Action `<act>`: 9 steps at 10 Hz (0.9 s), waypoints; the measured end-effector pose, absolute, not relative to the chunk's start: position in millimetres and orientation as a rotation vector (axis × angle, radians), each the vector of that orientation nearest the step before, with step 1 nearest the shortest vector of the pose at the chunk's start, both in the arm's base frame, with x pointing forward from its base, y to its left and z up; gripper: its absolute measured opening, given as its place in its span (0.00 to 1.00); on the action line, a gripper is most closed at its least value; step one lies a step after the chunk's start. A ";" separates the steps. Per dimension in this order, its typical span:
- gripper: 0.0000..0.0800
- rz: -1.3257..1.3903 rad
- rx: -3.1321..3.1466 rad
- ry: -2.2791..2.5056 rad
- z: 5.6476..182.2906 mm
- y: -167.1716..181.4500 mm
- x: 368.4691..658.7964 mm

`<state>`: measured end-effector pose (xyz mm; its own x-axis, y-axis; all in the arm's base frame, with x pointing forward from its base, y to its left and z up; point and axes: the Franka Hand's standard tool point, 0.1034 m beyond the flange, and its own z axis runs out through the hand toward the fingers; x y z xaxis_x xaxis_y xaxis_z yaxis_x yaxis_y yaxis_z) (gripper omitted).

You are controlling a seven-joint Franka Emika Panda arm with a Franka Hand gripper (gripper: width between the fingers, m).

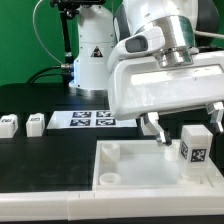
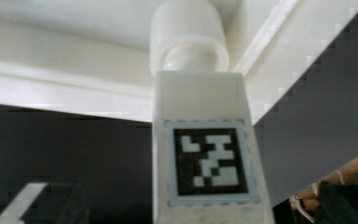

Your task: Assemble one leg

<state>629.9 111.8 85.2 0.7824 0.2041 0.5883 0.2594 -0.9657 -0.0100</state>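
Observation:
A white square leg [image 1: 193, 148] with a black-and-white tag stands upright at the near corner of the white tabletop [image 1: 130, 168], on the exterior view's right. My gripper [image 1: 185, 125] hangs over it, open, with one finger on each side of the leg and apart from it. In the wrist view the leg [image 2: 202, 110] fills the middle. Its round end meets the tabletop [image 2: 69, 85] at a corner, and I cannot tell how deep it sits. My gripper [image 2: 185, 200] straddles the leg's tagged end without touching it.
Two more white legs [image 1: 8, 124] [image 1: 36, 123] lie on the black table at the exterior view's left. The marker board [image 1: 92, 119] lies behind the tabletop. The robot's white base [image 1: 92, 55] stands at the back before a green wall.

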 end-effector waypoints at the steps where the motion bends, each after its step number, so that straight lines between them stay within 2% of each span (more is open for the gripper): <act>1: 0.81 -0.935 -2.880 -0.375 85.2 111.8 629.9; 4: 0.81 -0.888 -2.890 -0.357 85.3 111.7 631.9; 7: 0.81 -0.780 -2.908 -0.295 96.9 109.4 647.8; 9: 0.81 -0.446 -2.946 -0.248 90.4 114.4 644.7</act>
